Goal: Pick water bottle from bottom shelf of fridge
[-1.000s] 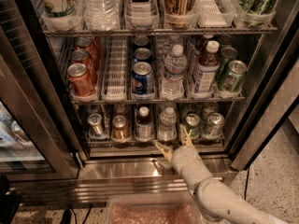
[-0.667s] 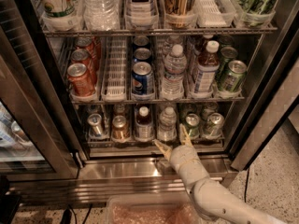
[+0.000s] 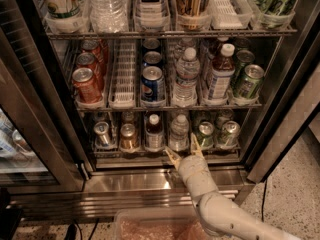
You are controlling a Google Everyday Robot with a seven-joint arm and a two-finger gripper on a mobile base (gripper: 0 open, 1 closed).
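Camera view: my gripper [image 3: 183, 151] at the bottom shelf [image 3: 135, 154] of the fridge [image 3: 140, 182].
Fingers spread, it sits just in front of the water bottle [image 3: 179, 132].

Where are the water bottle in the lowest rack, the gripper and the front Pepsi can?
water bottle [image 3: 178, 133]: camera view, on its ribbed body under the white cap.
gripper [image 3: 183, 148]: camera view, midway between its open jaws, just before the water bottle's foot.
front Pepsi can [image 3: 152, 85]: camera view, on its blue side wall.
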